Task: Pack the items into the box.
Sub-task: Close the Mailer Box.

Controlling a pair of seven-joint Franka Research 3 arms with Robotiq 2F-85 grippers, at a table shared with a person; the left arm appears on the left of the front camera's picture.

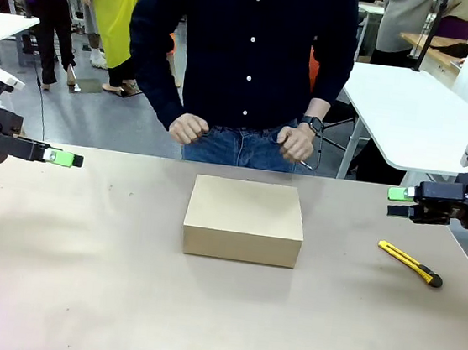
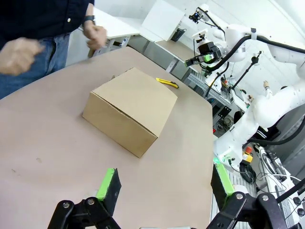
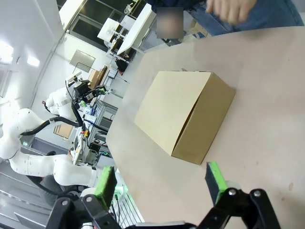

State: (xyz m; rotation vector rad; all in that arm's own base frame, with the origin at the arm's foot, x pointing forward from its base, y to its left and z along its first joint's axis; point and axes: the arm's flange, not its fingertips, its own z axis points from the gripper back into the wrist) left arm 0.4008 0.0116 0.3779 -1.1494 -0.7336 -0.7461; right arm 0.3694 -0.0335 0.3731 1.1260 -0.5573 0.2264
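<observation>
I have the plain brown cardboard box (image 1: 244,220) sitting shut in the middle of the tan paper-covered table (image 1: 77,292), a little nearer the far edge, where the person stands with both fists (image 1: 189,128) held close to the waist. The lid lies flat on top; I cannot tell from these views which side carries the hinge. No pouch or stapler is on the table, so I judge either they are already inside or they are yet to be handed over.

My left gripper (image 1: 65,157) hangs off the left edge of the table, its 2 green-padded fingers spread wide with nothing between them; the left wrist view shows the same, with the box well ahead. My right gripper (image 1: 402,202) hovers near the right edge, also spread and empty. The slim yellow-and-black utility knife (image 1: 411,264) lies near the right edge, just below that gripper, and it is not part of the packing.

To do this step well, I would wait for the person's hands to clear, then find the lid's free front lip before reaching. 1 gripper should steady the box wall while the other lifts the flap, since a light carton will likely slide on paper. I would keep the right arm's path above the knife.
</observation>
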